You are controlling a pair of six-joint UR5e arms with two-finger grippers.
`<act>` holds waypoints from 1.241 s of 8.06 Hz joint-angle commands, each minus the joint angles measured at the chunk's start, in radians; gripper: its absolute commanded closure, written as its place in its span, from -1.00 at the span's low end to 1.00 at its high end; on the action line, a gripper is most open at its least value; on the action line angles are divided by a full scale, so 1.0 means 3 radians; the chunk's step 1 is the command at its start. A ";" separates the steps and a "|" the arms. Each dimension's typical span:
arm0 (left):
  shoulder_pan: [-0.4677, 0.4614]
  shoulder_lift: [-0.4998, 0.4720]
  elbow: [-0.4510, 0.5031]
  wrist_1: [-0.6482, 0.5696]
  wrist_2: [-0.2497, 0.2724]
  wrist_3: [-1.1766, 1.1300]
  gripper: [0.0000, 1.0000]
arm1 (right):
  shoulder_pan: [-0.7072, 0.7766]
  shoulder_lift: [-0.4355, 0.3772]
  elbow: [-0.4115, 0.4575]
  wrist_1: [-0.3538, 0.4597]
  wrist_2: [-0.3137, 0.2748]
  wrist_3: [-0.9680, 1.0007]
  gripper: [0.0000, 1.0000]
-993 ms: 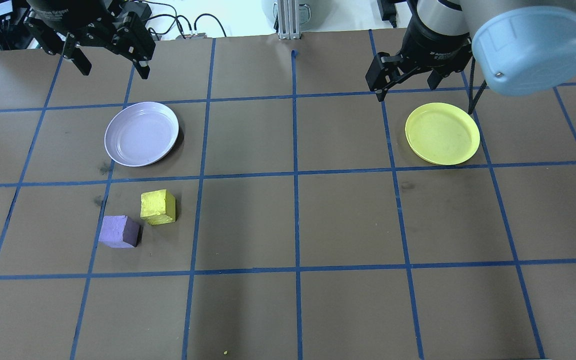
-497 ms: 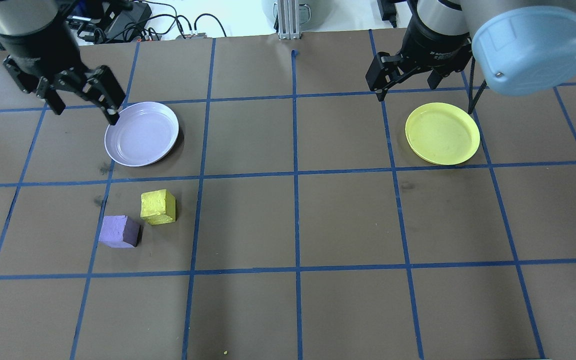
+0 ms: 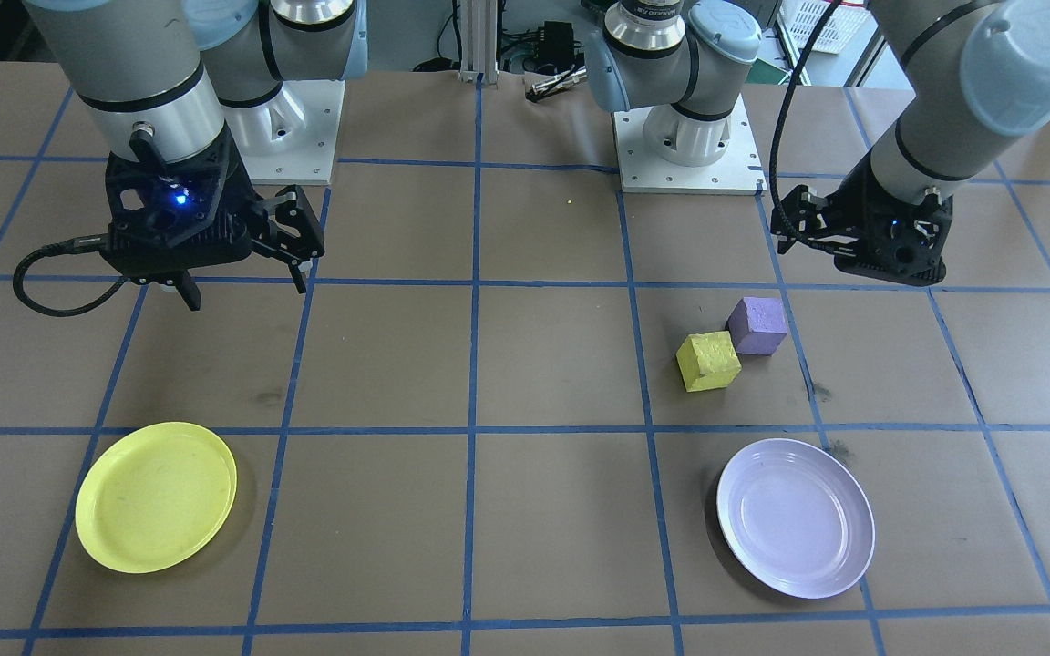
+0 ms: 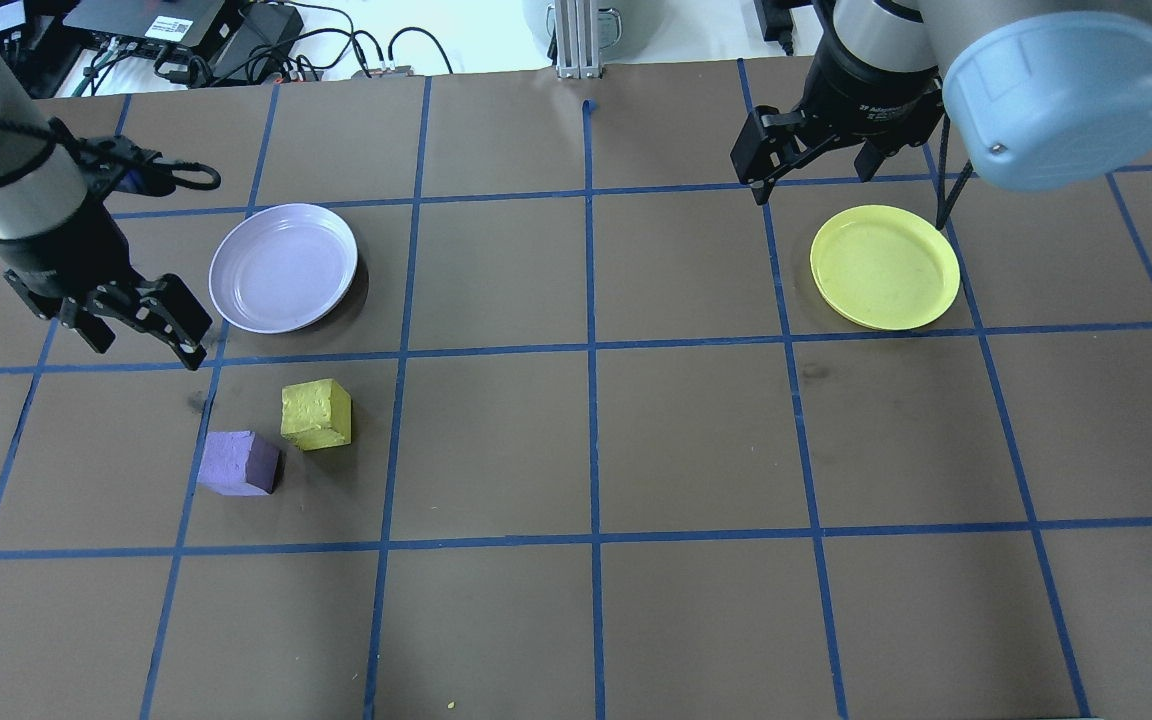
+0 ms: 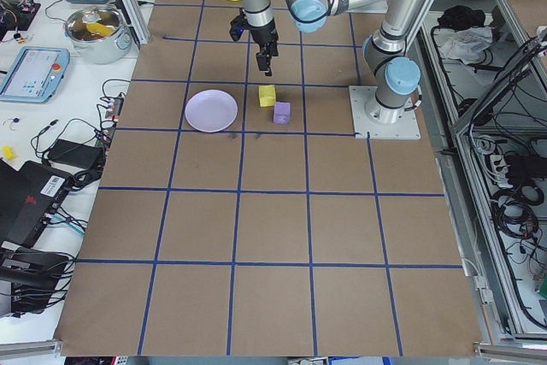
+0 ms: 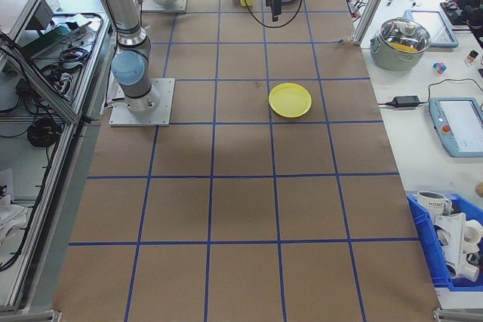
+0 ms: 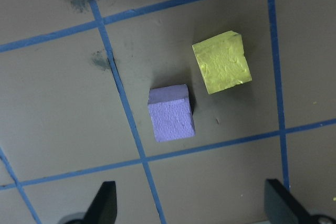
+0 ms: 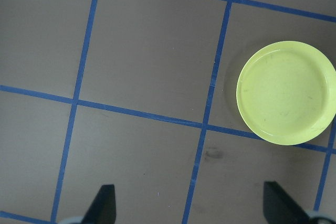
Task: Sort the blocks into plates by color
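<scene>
Going left to right across the overhead view: the left pincer [image 4: 142, 340] is held wide apart and empty, just left of the lavender plate [image 4: 283, 267]. Below that plate, the purple block [image 4: 237, 462] and yellow block [image 4: 316, 413] are set on the tabletop [image 4: 696, 440], corners nearly touching. Both are cubes, so no long axis can be picked out; each is turned a bit off the blue grid lines. Far right, the yellow plate [image 4: 885, 266] is seen, with the right pincer [image 4: 846, 185] spread wide and empty above its far edge.
</scene>
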 commanded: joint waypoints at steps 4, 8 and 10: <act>0.0396 -0.0216 -0.0602 0.0636 -0.0097 0.0154 -0.99 | 0.0000 0.0000 0.0000 -0.0002 0.0000 -0.0008 -1.00; 0.0401 -0.0513 -0.0985 0.1287 -0.0307 0.0124 -0.97 | 0.0000 0.0000 0.0000 -0.0012 0.0010 -0.0003 -1.00; 0.0401 -0.0544 -0.1179 0.1318 -0.0307 0.0129 -0.97 | 0.0000 0.0000 0.0005 0.0029 -0.0010 0.0002 -1.00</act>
